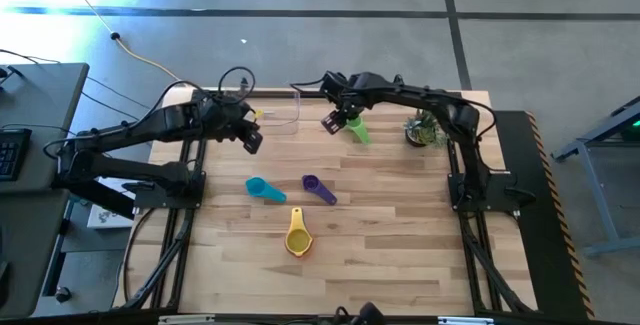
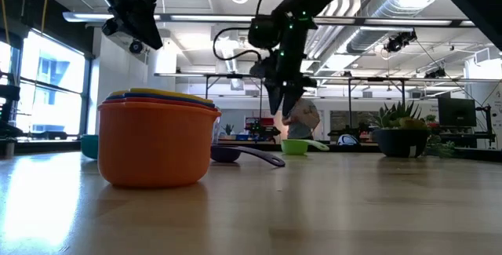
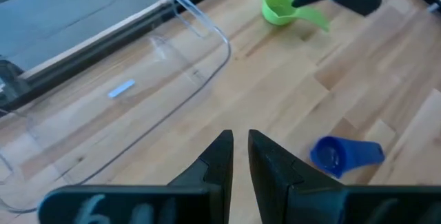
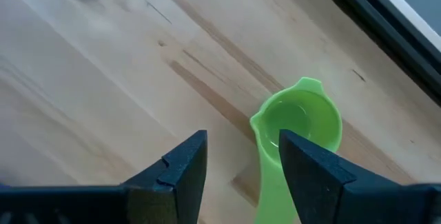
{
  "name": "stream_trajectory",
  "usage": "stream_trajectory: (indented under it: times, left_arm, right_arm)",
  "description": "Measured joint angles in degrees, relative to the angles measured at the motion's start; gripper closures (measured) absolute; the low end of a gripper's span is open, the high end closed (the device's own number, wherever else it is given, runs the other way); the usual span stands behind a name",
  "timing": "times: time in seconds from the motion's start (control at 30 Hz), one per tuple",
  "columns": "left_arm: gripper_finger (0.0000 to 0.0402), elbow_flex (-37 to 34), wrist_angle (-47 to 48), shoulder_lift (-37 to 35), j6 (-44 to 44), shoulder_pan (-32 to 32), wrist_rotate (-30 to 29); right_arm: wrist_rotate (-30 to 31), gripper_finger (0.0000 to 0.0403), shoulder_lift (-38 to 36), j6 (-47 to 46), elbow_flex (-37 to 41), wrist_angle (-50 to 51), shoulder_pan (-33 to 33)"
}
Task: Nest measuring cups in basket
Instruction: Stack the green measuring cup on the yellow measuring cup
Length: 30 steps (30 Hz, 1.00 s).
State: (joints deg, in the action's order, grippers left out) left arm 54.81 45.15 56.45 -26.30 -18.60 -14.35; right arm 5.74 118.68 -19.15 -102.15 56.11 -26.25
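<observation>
The clear basket (image 1: 278, 112) stands at the far edge with no cup in it (image 3: 138, 93). A green cup (image 1: 357, 130) lies on the table to its right. My right gripper (image 4: 241, 162) hangs open above the green cup (image 4: 303, 124), its fingers over the handle and the bare wood beside it, well clear of the table (image 2: 282, 98). My left gripper (image 3: 238, 155) hovers beside the basket's near left corner, almost shut with only a slit between its tips, and holds nothing. Teal (image 1: 263, 189) and purple (image 1: 320, 188) cups lie mid-table. An orange cup with others nested in it (image 2: 157, 141) stands nearer.
A small potted plant (image 1: 425, 128) stands at the far right, beyond the green cup. The nested stack (image 1: 297, 233) sits toward the near edge. Bare wood lies between the basket and the loose cups. A person shows far off in the room (image 2: 303, 120).
</observation>
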Motion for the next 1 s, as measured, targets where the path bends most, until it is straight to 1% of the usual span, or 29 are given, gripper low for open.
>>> stream_trajectory:
  times: [0.23,0.47,0.83,0.9,1.0]
  left_arm:
    - [0.0366,0.0,0.01,0.0,0.0,-1.82,0.02]
    - [0.0366,0.0,0.04,0.0,0.0,-2.18,0.04]
    - [0.0367,0.02,0.04,0.0,0.0,-2.18,0.22]
    - [0.0366,0.02,0.04,0.0,0.0,-2.18,0.24]
    - [0.0367,0.02,0.04,0.0,0.0,-2.18,0.24]
  right_arm:
    - [0.22,0.0231,2.27,3.63,0.0,-0.46,-0.03]
    - [-0.22,0.0231,5.63,3.78,0.0,0.14,-0.1]
    - [1.6,0.0232,9.36,3.76,0.0,0.83,-0.1]
    - [1.6,0.0241,9.49,3.52,0.0,0.92,-0.1]
    - [1.68,0.0272,9.48,3.16,0.0,0.95,-0.1]
